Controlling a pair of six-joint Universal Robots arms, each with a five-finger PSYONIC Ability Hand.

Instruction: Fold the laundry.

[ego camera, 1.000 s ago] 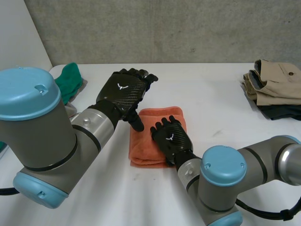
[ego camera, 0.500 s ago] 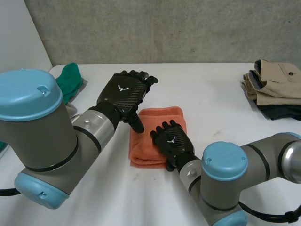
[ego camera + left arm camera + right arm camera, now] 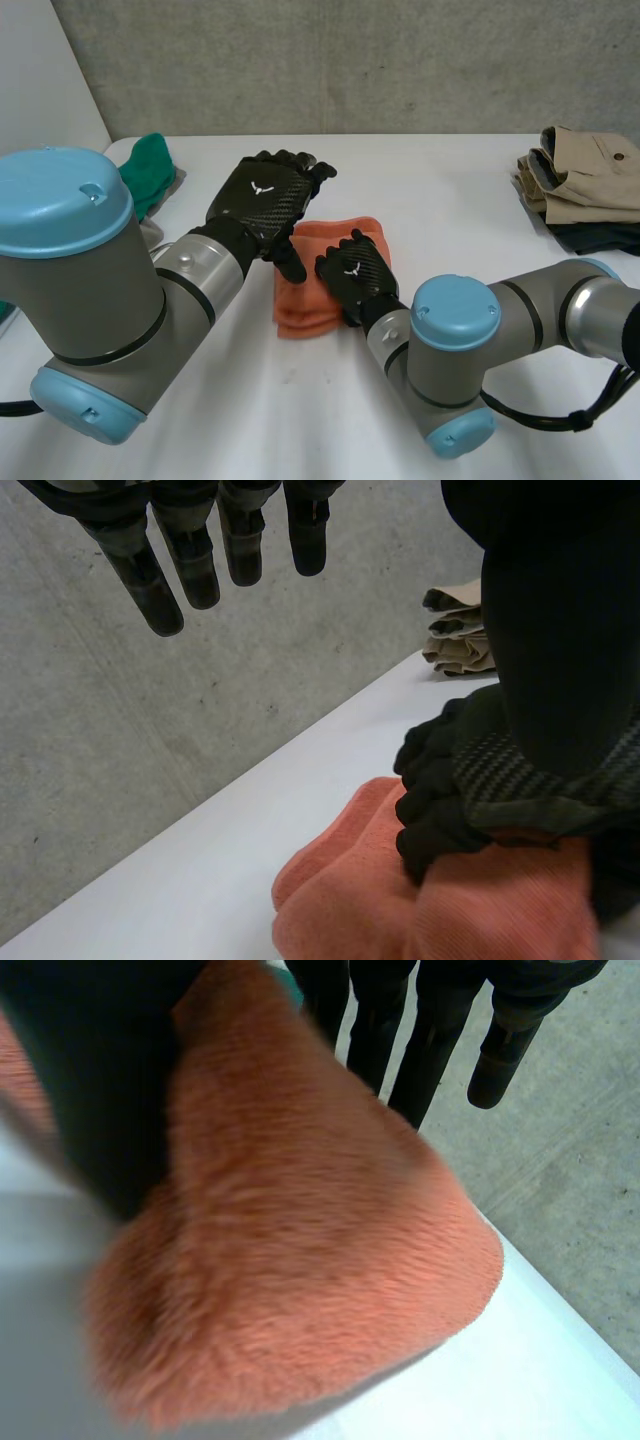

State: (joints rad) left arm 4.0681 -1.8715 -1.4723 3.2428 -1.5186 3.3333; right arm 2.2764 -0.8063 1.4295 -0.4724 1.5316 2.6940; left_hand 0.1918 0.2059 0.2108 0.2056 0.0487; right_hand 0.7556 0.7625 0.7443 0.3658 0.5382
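As the right arm [image 3: 455,330] swings in across the white table [image 3: 450,200], the orange towel [image 3: 300,300] at mid-table bunches shorter than it lay a second ago. Its near edge and the far one have both shifted away, so the already folded towel looks to be moving as a whole. Bare table lies beyond the towel and to its right; the stack of folded clothes [image 3: 585,185] at the right edge and the green cloth [image 3: 145,170] at the left sit well apart. The right hand [image 3: 355,270] pinches the raised cloth, fingers curled over it. The left hand [image 3: 265,195] hovers above the far left corner, fingers straight, holding nothing.
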